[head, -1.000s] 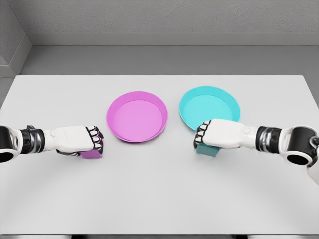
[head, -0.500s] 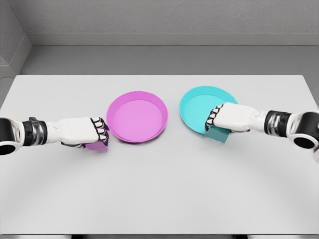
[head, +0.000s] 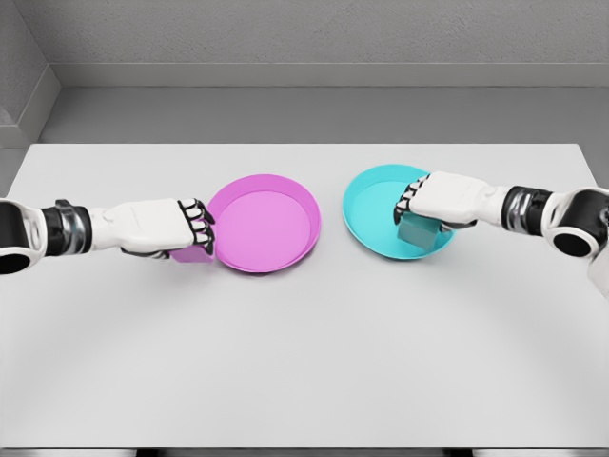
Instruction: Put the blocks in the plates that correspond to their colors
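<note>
I've got my left hand (head: 162,228) curled around the pink block (head: 193,253) at the pink plate's (head: 285,190) left rim, right hand (head: 445,199) clamped on the teal block (head: 416,231) over the teal plate (head: 366,205).

**Two white robot arms with dark-jointed hands**

Each arm has a smooth, glossy white shell. A black and grey ribbed wrist cuff sits between the forearm and the hand. The left hand (head: 162,228) and right hand (head: 447,200) are white, their five fingers segmented by black joints.
</note>
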`<state>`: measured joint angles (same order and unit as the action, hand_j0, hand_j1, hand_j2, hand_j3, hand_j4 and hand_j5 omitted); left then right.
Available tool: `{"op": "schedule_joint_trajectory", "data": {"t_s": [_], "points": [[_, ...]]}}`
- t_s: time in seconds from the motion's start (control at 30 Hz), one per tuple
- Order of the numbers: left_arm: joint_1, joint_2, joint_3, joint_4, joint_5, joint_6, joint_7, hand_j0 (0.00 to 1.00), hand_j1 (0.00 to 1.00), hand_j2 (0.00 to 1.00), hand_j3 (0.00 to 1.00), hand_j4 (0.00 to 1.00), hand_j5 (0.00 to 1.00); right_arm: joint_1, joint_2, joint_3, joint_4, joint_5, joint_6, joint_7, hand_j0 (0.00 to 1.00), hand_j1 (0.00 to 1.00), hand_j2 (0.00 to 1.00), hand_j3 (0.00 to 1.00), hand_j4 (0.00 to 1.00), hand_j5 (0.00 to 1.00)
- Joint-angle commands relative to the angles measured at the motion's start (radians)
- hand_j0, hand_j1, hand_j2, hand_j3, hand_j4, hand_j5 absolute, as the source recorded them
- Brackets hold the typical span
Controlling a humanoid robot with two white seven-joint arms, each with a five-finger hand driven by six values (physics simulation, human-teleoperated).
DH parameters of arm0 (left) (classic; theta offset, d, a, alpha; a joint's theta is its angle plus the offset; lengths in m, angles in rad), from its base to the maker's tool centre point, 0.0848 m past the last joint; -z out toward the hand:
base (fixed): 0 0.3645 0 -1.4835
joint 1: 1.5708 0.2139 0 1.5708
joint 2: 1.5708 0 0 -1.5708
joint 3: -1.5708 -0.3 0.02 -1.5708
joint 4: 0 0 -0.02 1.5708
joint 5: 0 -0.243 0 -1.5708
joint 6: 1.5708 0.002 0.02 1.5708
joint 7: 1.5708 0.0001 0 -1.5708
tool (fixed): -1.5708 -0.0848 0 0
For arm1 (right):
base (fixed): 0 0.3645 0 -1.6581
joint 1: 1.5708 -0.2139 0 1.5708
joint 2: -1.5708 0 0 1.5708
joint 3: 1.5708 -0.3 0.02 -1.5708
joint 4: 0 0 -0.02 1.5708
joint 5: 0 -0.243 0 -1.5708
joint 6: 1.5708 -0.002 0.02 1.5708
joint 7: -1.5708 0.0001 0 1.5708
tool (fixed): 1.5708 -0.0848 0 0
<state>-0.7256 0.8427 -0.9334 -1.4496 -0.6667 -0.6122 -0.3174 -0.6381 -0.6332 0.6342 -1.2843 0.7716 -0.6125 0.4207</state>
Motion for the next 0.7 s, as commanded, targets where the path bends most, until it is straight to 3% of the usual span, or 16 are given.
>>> {"op": "schedule_joint_trajectory", "data": {"t_s": [0.0, 0.4, 0.5, 0.67], "points": [[-0.002, -0.016, -0.001, 0.014, 0.006, 0.001, -0.002, 0.57, 0.57, 0.57, 0.57, 0.57, 0.57, 0.0, 0.026, 0.001, 0.046, -0.003, 0.002, 0.001, 0.59, 0.59, 0.59, 0.59, 0.59, 0.59], [-0.055, -0.106, -0.004, 0.08, 0.001, 0.001, -0.008, 0.57, 0.57, 0.57, 0.57, 0.57, 0.57, -0.083, 0.101, 0.002, 0.183, 0.005, 0.002, 0.001, 0.63, 0.63, 0.63, 0.63, 0.63, 0.63], [-0.069, -0.109, -0.004, 0.083, 0.001, 0.001, -0.008, 0.57, 0.57, 0.57, 0.57, 0.57, 0.57, -0.092, 0.116, 0.001, 0.212, 0.005, 0.002, 0.001, 0.97, 0.97, 0.97, 0.97, 0.97, 0.97], [-0.094, -0.142, -0.004, 0.118, -0.001, 0.001, -0.008, 0.57, 0.57, 0.57, 0.57, 0.57, 0.57, -0.094, 0.116, -0.002, 0.224, 0.005, 0.002, -0.002, 1.0, 1.0, 1.0, 1.0, 1.0, 1.0]]}}
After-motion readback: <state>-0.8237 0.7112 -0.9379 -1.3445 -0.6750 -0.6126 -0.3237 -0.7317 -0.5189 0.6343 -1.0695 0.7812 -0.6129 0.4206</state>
